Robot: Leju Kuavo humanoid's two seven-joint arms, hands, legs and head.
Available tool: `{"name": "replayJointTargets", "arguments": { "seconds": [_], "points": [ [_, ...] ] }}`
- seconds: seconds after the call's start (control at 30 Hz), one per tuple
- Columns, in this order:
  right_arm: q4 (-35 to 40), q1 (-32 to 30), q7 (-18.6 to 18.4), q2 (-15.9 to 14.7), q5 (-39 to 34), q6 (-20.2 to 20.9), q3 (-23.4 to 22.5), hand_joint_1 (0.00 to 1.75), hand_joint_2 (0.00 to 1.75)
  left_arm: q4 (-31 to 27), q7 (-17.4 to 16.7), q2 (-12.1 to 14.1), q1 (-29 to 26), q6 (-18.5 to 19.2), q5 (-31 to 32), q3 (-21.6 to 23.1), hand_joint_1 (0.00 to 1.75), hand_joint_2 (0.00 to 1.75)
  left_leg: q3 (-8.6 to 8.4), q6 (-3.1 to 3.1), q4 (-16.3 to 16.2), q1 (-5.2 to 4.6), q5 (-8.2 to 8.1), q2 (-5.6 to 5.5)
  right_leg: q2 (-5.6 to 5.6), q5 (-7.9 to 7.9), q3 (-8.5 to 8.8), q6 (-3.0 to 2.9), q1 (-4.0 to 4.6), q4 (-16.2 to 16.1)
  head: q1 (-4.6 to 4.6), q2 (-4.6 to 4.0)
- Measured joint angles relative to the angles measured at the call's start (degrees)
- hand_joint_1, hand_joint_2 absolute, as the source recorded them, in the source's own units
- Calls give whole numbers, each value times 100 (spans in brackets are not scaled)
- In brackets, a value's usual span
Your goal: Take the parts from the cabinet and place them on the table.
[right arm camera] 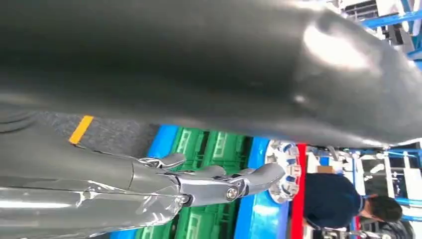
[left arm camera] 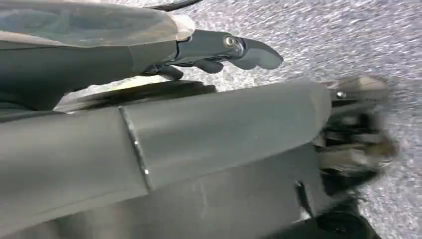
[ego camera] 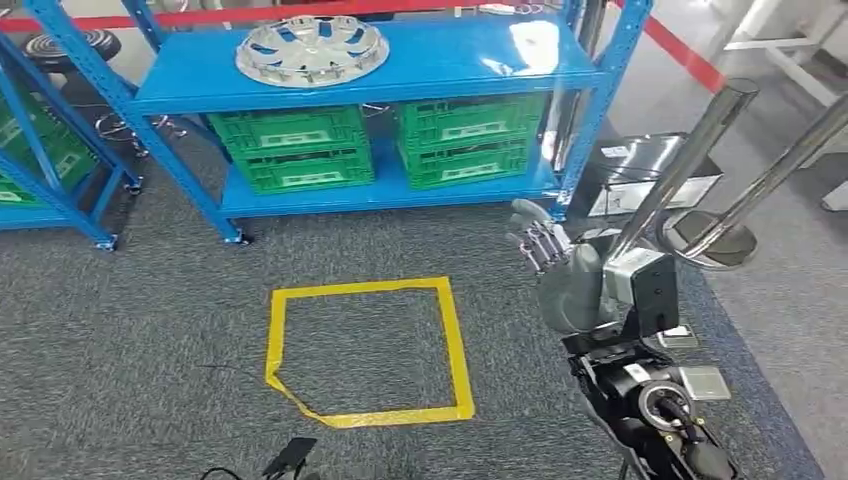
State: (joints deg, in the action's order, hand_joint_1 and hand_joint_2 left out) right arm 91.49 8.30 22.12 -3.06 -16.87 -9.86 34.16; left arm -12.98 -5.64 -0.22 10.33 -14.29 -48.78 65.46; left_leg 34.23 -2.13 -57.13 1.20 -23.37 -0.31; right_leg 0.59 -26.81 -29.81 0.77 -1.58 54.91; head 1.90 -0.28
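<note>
Ahead of the raised right hand (ego camera: 548, 262), well apart from it and higher, a silver wheel cover (ego camera: 312, 50) lies flat on the top board of the blue shelf rack (ego camera: 330, 90); I judge this the part to be fetched. Four green crates (ego camera: 295, 150) sit on the board beneath. That hand holds nothing, its fingers (right arm camera: 209, 174) stretched out and loosely apart, pointed toward the rack, apparently readied for a reach. On the carpet in front of the rack lies a yellow tape square (ego camera: 365, 350), likely a standing mark. The left hand (left arm camera: 224, 50) hangs over the carpet, fingers extended, nothing in it. Beyond the rack a person (right arm camera: 338, 201) stands.
</note>
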Motion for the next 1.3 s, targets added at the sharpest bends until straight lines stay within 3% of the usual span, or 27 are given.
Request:
{"name": "replayJointTargets", "arguments": {
  "seconds": [0.03, 0.07, 0.1, 0.2, 0.23, 0.3, 0.33, 0.37, 0.4, 0.43, 0.5, 0.53, 0.63, 0.67, 0.7, 0.73, 0.83, 0.87, 0.9, 0.93, 1.0, 1.03, 1.07, 1.13, 1.2, 1.23, 1.3],
  "points": [
    [0, 4, 9, 0, -2, 0, 0, 0, 0, 0, 0, -4, 7, 0, 0, -2, 0, 0, -82, 5, 153, -31, -90, -12, 8, -28, -2, 42, 41, 20, 31, 0],
    [0, 4, 11, 0, -13, 0, 0, 0, 0, 0, 0, -2, 13, 2, 0, -7, 0, 0, -67, 67, 184, -22, -89, -25, 22, -35, -14, 68, 51, 21, 28, 0],
    [0, 4, 20, 0, -15, 0, 2, 0, 0, 0, 0, -2, 8, 2, 0, -9, 0, 0, -63, 93, 188, -36, -101, -28, 18, -35, -6, 88, 48, 1, -33, 0],
    [0, 6, 28, 0, -20, 6, 4, 0, 0, 6, 0, 2, 2, 20, -17, -15, 0, 0, -114, 221, 226, -23, -111, -26, 3, -117, 29, 189, 9, 36, -67, 0],
    [0, 17, 35, 0, -20, 15, 4, 0, 0, 9, 0, 2, 8, 20, -17, -17, 0, 0, -135, 255, 232, -27, -121, -25, -22, -280, -79, 198, 10, 305, -120, 0],
    [-2, 23, 35, 0, -20, 22, 7, 0, 0, 9, 0, 0, 10, 24, -20, -20, 0, 0, -147, 295, 230, -53, -142, -20, -22, -732, -576, 213, 16, 1292, -166, 0],
    [-7, 15, 39, 0, -20, 24, 9, 0, 0, 9, 0, 0, 8, 35, -20, -20, 0, 0, -154, 311, 229, -70, -153, -20, -22, -876, -812, 211, 17, 1736, -172, 0],
    [-11, 7, 46, -2, -20, 26, 9, 0, 0, 9, 0, 2, 2, 35, -20, -20, 0, 0, -168, 325, 227, -87, -163, -23, -22, -896, -968, 202, 20, 1983, -175, 0],
    [-15, 7, 48, -4, -20, 28, 9, 0, 0, 11, 0, 4, -3, 35, -20, -20, 0, 0, -193, 334, 227, -99, -178, -29, -22, -755, -965, 176, 32, 1906, -181, 0],
    [-15, 11, 48, -4, -20, 33, 7, 0, 0, 11, 0, 4, -4, 35, -20, -20, 0, 0, -227, 335, 228, -107, -198, -40, -22, -489, -825, 140, 54, 1548, -183, 0],
    [-15, 16, 52, -4, -20, 44, 7, 0, 0, 13, -4, 2, -1, 35, -35, -22, 0, 0, -317, 322, 230, -122, -244, -55, -21, 94, -363, 36, 109, 507, -205, 0],
    [-15, 17, 52, -4, -20, 48, 7, 0, 0, 13, -4, -7, -10, 35, -50, -22, 0, 0, -330, 309, 238, -123, -264, -55, -22, 139, -212, -43, 146, 180, -210, 0],
    [-13, 2, 52, -4, -20, 70, 9, 0, 0, 13, -4, -4, -14, 24, -85, -26, 0, 0, -306, 239, 248, -134, -267, -48, -13, 102, -195, -53, 179, 63, -207, 0],
    [-13, 6, 52, -4, -20, 70, 4, 0, 0, 13, -4, -7, -19, 22, -85, -26, 0, 0, -325, 214, 268, -142, -265, -43, -6, 115, -187, -74, 166, 29, -208, 0],
    [-11, 13, 55, -4, -20, 77, 4, 0, 0, 13, -7, 0, -18, 17, -85, -26, 0, 0, -326, 178, 239, -148, -312, -35, -17, 148, -122, -96, 79, -57, -199, 0],
    [-11, 13, 57, -4, -20, 77, 4, 0, 0, 13, -7, -2, -15, 17, -79, -26, 0, 0, -262, 132, 61, -152, -416, -25, -15, 155, -89, -105, 88, -90, -183, 0],
    [-13, 11, 52, -4, -20, 77, 2, 0, 0, 13, -22, 0, -8, 17, -74, -26, 0, 0, 458, 55, -1324, -102, -1020, -20, -48, 138, -82, -146, 85, -88, -109, 0],
    [-13, 8, 52, -4, -20, 76, 2, 0, 0, 13, -26, 0, -17, 17, -74, -26, 0, 0, 641, 40, -1618, -92, -1070, -19, -47, 130, -82, -144, 85, -87, -105, 0],
    [-13, 1, 50, -4, -20, 76, 2, 0, 0, 13, -26, 2, -23, 18, -76, -26, 0, 0, 685, 33, -1606, -76, -957, -17, -43, 118, -67, -141, 81, -87, -79, 0],
    [-13, 2, 50, -4, -20, 77, 2, 0, 0, 15, -26, 7, -22, 22, -74, -26, 0, 0, 579, 30, -1319, -64, -737, -16, -35, 102, -48, -131, 75, -86, -68, 0],
    [-13, 4, 50, -4, -20, 76, 2, 0, 0, 13, -26, 13, -12, 37, -74, -26, 0, 0, 74, 30, -231, -42, -160, -8, -21, 50, 21, -81, 55, -73, -33, 0],
    [-13, 5, 50, -4, -20, 76, 2, 0, 0, 13, -26, 13, -8, 44, -74, -26, 0, 0, -103, 34, 191, -33, -63, 1, -20, 21, 30, -46, 62, -62, -15, 0],
    [-13, 9, 50, -4, -20, 76, 0, 0, 0, 13, -26, 11, 2, 48, -74, -26, 0, 0, -136, 70, 243, -72, -102, -22, -3, -8, 16, -6, 101, -35, 16, 0],
    [-13, 8, 48, -4, -20, 74, 7, 0, 0, 15, -26, 15, -1, 50, -74, -26, 0, 0, -123, 132, 221, -78, -127, -26, -3, -16, 24, 29, 97, -52, -70, 0],
    [-11, 7, 48, -4, -20, 70, 9, 0, 0, 15, -26, 13, 1, 50, -76, -26, 0, 0, -152, 218, 262, -56, -121, -25, -6, -60, 33, 101, 78, -42, -59, 0],
    [-11, 10, 50, -4, -20, 66, 9, 0, 0, 15, -26, 15, 3, 50, -74, -26, 0, 0, -178, 235, 272, -49, -126, -26, -21, -153, 3, 128, 65, 98, -81, 0],
    [-11, 25, 48, -4, -20, 68, 11, 0, 0, 15, -26, 17, 4, 50, -76, -26, 0, 0, -202, 290, 273, -54, -148, -16, -28, -599, -402, 164, 64, 969, -166, 0]
  ]
}}
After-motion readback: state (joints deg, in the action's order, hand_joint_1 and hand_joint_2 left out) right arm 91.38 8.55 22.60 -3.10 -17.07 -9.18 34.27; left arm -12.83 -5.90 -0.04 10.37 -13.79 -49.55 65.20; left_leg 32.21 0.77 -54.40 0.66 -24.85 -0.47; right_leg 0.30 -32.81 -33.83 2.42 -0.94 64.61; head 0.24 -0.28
